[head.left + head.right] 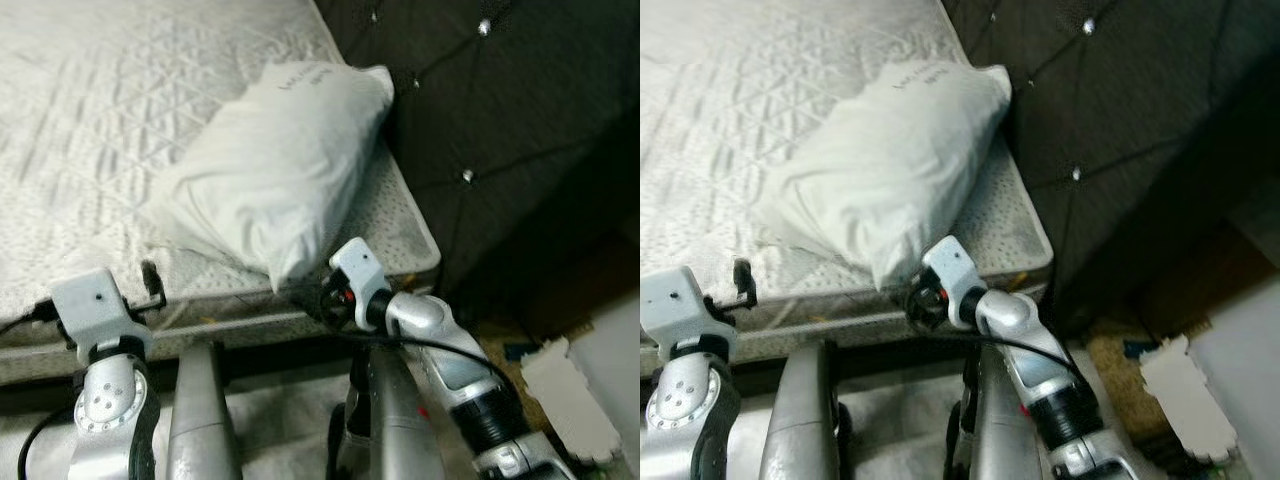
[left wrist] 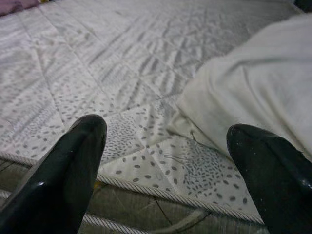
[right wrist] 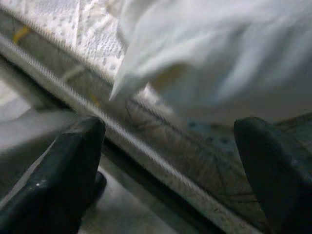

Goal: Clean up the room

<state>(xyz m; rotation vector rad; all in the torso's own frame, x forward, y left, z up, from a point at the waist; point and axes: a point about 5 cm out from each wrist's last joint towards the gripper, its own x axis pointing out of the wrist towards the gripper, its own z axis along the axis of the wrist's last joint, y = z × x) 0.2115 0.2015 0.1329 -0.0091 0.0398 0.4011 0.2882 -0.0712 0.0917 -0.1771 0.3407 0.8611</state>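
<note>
Pillow: a plump white pillow [image 1: 275,165] in a slightly creased case, with faint grey lettering near its top end; one corner hangs in a soft point over the mattress edge.
Pillow position: it lies at an angle on the corner of the mattress [image 1: 100,120] nearest the headboard [image 1: 500,130], its top end touching or just beside the headboard.
Left gripper: the left gripper [image 2: 170,161] hovers just off the mattress edge, well to the side of the pillow; its two black fingers [image 2: 73,165] are spread wide with nothing between them.
Right gripper: the right gripper [image 3: 170,170] is just beside the mattress edge below the pillow's overhanging corner; its fingers [image 3: 63,170] are also spread wide, holding nothing.
Surface: a bare quilted mattress, white with a grey speckled pattern and stitched diamonds, edged with corded piping.
Room: a dark tufted headboard with shiny buttons stands on the robot's right; beyond it, brownish floor [image 1: 520,340] with a pale, ragged-edged piece [image 1: 570,395] lying on it.
</note>
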